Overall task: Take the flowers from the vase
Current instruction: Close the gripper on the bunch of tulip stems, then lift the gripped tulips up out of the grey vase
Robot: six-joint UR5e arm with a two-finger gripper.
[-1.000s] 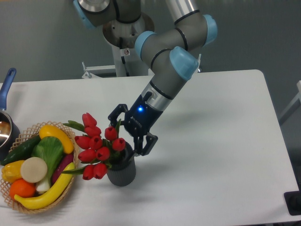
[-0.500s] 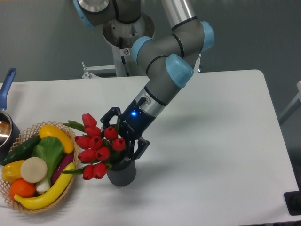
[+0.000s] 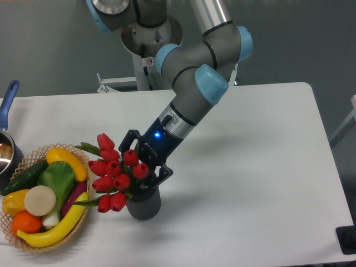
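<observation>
Over the vase (image 3: 144, 203), I had the gripper (image 3: 142, 166) spread wide around the flowers (image 3: 118, 173), which sat in the vase beside the basket (image 3: 16, 234), so closing and lifting out were, I judged, left to do.

No readable text, no labels, no brands, no numbers on anything

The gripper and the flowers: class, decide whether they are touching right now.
Cannot tell. The fixed camera shows the gripper open, its fingers overlapping the flowers above the vase, but overlap from one angle proves neither contact nor gap.
</observation>
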